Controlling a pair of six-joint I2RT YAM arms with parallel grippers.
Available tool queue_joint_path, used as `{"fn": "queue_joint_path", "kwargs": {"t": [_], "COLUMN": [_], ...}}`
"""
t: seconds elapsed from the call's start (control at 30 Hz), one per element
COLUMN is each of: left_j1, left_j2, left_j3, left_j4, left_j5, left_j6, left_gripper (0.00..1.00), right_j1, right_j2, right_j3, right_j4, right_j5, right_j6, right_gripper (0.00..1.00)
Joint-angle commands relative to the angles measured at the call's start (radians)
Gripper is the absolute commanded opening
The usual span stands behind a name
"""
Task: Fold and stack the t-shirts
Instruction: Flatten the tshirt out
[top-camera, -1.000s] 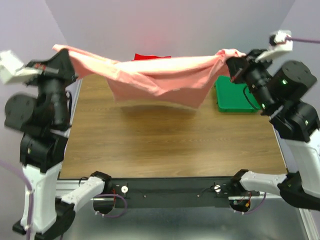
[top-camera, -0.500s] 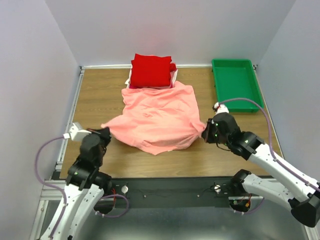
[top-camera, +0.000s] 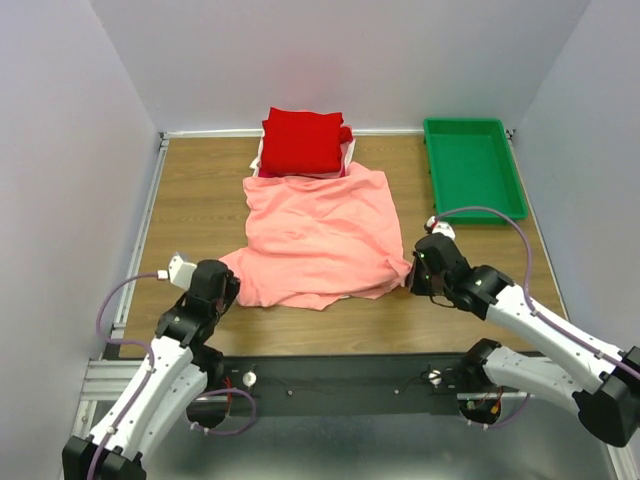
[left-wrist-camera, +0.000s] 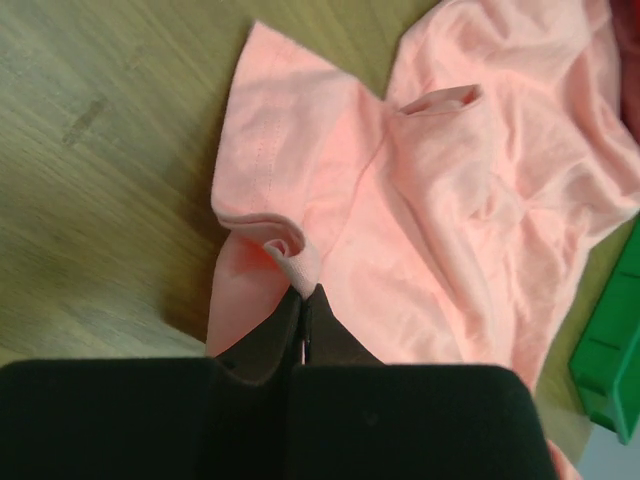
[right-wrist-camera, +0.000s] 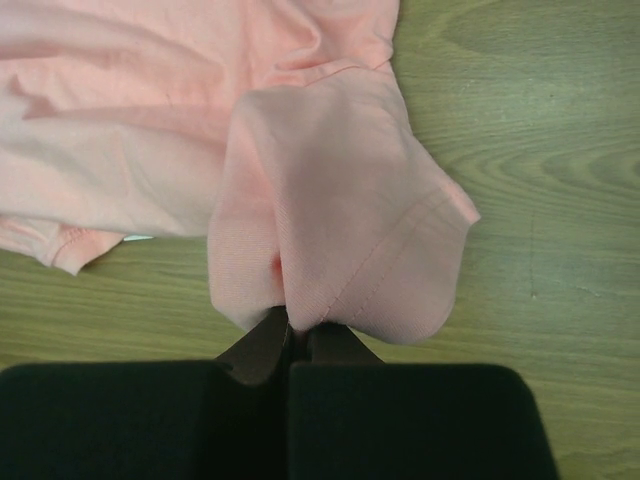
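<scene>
The salmon-pink t-shirt (top-camera: 318, 235) lies spread and rumpled on the wooden table, its far edge against the folded stack. My left gripper (top-camera: 226, 283) is shut on its near left corner; in the left wrist view (left-wrist-camera: 303, 296) the cloth (left-wrist-camera: 400, 200) is pinched between the closed jaws. My right gripper (top-camera: 414, 270) is shut on its near right corner; the right wrist view (right-wrist-camera: 298, 328) shows a hemmed fold of cloth (right-wrist-camera: 330, 230) bunched in the jaws. A bright red folded t-shirt (top-camera: 302, 141) tops a stack at the back, with white and magenta edges (top-camera: 346, 150) showing beneath.
A green plastic tray (top-camera: 471, 170) stands at the back right; its edge shows in the left wrist view (left-wrist-camera: 610, 370). Bare wood (top-camera: 190, 200) lies left of the shirt and along the near edge. Purple walls enclose the table.
From held high and stretched in the air, the pink shirt has come down onto the table. In the last half second both grippers drew its near corners slightly closer to the near edge.
</scene>
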Motion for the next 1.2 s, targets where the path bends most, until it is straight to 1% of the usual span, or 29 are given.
{"fn": "queue_joint_path", "kwargs": {"t": [0.0,0.03,0.1,0.13,0.2,0.23,0.33,0.43,0.53,0.63,0.7,0.8,0.9,0.93,1.0,1.03,1.1,1.17], "left_j1": [0.005,0.003,0.005,0.005,0.005,0.005,0.003,0.003,0.003,0.003,0.003,0.003,0.003,0.003,0.003,0.003,0.003,0.003], "left_j2": [-0.037,-0.051,-0.098,-0.115,-0.155,-0.166,-0.194,-0.204,-0.192,-0.163,-0.129,-0.080,-0.034,-0.016,0.001,0.006,0.010,0.004], "left_j3": [0.150,0.175,0.239,0.261,0.319,0.335,0.365,0.338,0.297,0.247,0.212,0.174,0.161,0.164,0.181,0.189,0.215,0.226], "left_j4": [-0.075,-0.133,-0.193,-0.239,-0.283,-0.328,-0.389,-0.364,-0.330,-0.273,-0.247,-0.215,-0.170,-0.149,-0.149,-0.167,-0.193,-0.216], "left_j5": [-0.079,-0.095,-0.119,-0.121,-0.133,-0.139,-0.158,-0.112,-0.107,-0.086,-0.081,-0.086,-0.092,-0.098,-0.119,-0.130,-0.174,-0.194], "left_j6": [-0.022,-0.028,-0.042,-0.045,-0.051,-0.062,-0.076,-0.070,-0.085,-0.085,-0.082,-0.082,-0.085,-0.064,-0.059,-0.061,-0.073,-0.076], "left_gripper": [0.00,0.00,0.00,0.00,0.00,0.00,0.00,0.00,0.00,0.00,0.00,0.00,0.00,0.00,0.00,0.01,0.04,0.19], "right_j1": [-0.005,-0.005,-0.005,-0.005,-0.005,-0.005,-0.005,-0.005,-0.005,-0.005,-0.005,-0.005,-0.005,-0.007,-0.005,-0.005,-0.005,-0.005], "right_j2": [-0.026,-0.038,-0.089,-0.104,-0.147,-0.164,-0.210,-0.245,-0.269,-0.241,-0.191,-0.123,-0.080,-0.066,-0.019,-0.003,0.032,0.076], "right_j3": [0.076,0.090,0.127,0.138,0.159,0.169,0.152,0.111,0.072,0.037,0.031,0.032,0.037,0.032,0.034,0.037,0.044,0.058], "right_j4": [-0.060,-0.081,-0.127,-0.182,-0.236,-0.279,-0.322,-0.344,-0.347,-0.350,-0.344,-0.353,-0.350,-0.339,-0.338,-0.338,-0.338,-0.338], "right_j5": [0.067,0.071,0.077,0.097,0.099,0.085,0.033,-0.011,-0.009,0.019,0.016,0.054,0.102,0.141,0.189,0.224,0.247,0.278], "right_j6": [0.026,0.029,0.040,0.049,0.079,0.092,0.127,0.155,0.173,0.190,0.199,0.236,0.270,0.283,0.305,0.307,0.308,0.310], "right_gripper": [0.01,0.01,0.01,0.01,0.01,0.01,0.03,0.04,0.04,0.05,0.06,0.07,0.11,0.13,0.16,0.18,0.20,0.24]}}
